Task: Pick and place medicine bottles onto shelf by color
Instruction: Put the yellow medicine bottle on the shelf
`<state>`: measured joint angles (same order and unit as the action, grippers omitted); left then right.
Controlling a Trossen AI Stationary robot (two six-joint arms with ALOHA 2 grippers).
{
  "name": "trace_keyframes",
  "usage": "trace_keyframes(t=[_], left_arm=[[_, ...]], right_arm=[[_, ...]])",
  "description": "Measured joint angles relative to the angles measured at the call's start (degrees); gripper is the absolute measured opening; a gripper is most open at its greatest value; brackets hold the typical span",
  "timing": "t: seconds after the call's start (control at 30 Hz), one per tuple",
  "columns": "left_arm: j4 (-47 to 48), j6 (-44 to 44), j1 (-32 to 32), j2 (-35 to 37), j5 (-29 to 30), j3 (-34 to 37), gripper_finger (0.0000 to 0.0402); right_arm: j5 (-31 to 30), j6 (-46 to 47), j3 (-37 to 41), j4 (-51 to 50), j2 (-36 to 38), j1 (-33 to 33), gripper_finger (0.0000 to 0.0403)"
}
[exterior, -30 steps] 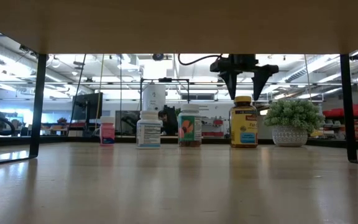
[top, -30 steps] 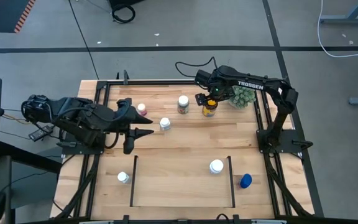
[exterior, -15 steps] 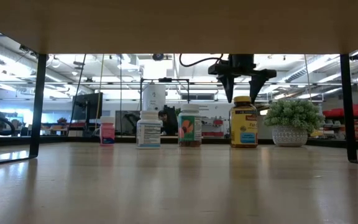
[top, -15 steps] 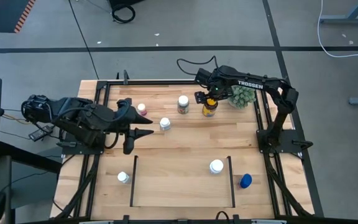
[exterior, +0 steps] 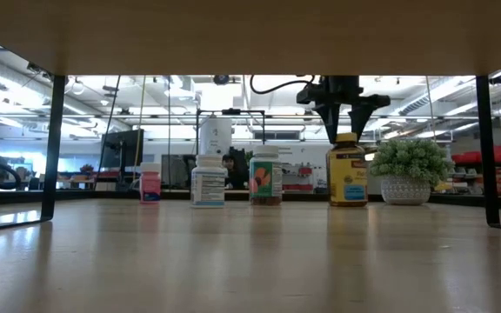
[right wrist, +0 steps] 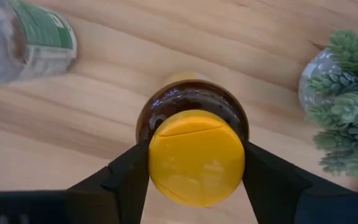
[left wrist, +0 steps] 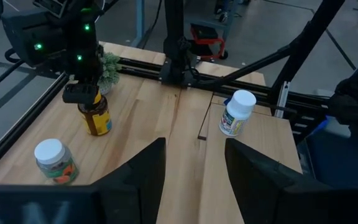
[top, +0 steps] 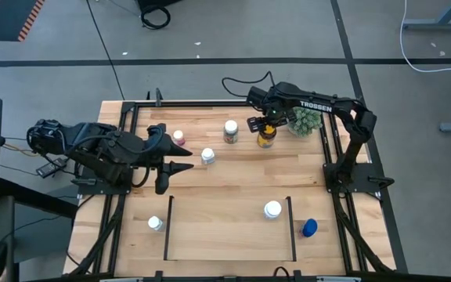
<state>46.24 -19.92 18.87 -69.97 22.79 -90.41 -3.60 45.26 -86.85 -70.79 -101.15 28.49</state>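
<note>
My right gripper (top: 265, 125) stands over the amber bottle (top: 265, 138) near the table's far edge, beside the plant, and is shut on its yellow cap (right wrist: 196, 157). The left wrist view shows that bottle (left wrist: 97, 117) under the right gripper (left wrist: 82, 93). My left gripper (top: 185, 155) hovers open at the table's left and holds nothing. A reddish bottle (top: 178, 137) and two white-capped bottles (top: 207, 155) (top: 230, 129) stand on their bases near the far edge. Another white-capped bottle (top: 272, 209) stands in the shelf (top: 225, 231). A small white one (top: 155, 223) stands outside the shelf's left bar and the blue one (top: 310, 228) outside its right bar. My right gripper pinches the amber bottle's yellow cap (right wrist: 166, 134) between its two fingers (right wrist: 129, 174), one on each side of the cap. The fingers come from above, pointing down. The bottle (exterior: 347, 169) stands about upright below them, its base at the table top.
The spiky green plant in its pot (top: 305, 120) stands right next to the amber bottle, on its right. Black frame rails (top: 331, 157) run along the table's sides. The shelf's two thin black bars (top: 168, 227) (top: 290, 227) edge the bay; bare wood lies mid-table.
My right gripper has come down a little and shut on the amber bottle's yellow cap; its fingers stood wide apart above the cap a second ago. The bottle has shifted slightly toward the plant. The left arm has kept still.
</note>
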Motion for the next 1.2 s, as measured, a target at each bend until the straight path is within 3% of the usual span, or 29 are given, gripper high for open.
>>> trace_keyframes(t=[0.2,0.43,0.73,0.97,1.2], left_arm=[[0.0,0.0,0.0,0.0,0.0,0.0,0.0172],[0.0,0.1,0.0,0.0,0.0,0.0,0.0172],[0.0,0.2,0.0,0.0,0.0,0.0,0.0172],[0.1,0.2,0.0,0.0,0.0,0.0,0.0172],[0.1,0.2,0.0,0.0,0.0,0.0,0.0172]], right_arm=[[3.7,-2.3,-1.8,-3.2,-0.2,-0.9,0.0230],[5.1,-4.7,-13.8,-11.2,-0.2,-7.5,0.0231],[5.1,-0.7,-30.2,-17.4,-0.1,-21.0,0.0230],[6.0,-1.8,-34.0,-16.1,-0.1,-33.3,0.0230],[6.0,-2.9,-36.2,-12.4,-0.1,-41.5,0.0230]])
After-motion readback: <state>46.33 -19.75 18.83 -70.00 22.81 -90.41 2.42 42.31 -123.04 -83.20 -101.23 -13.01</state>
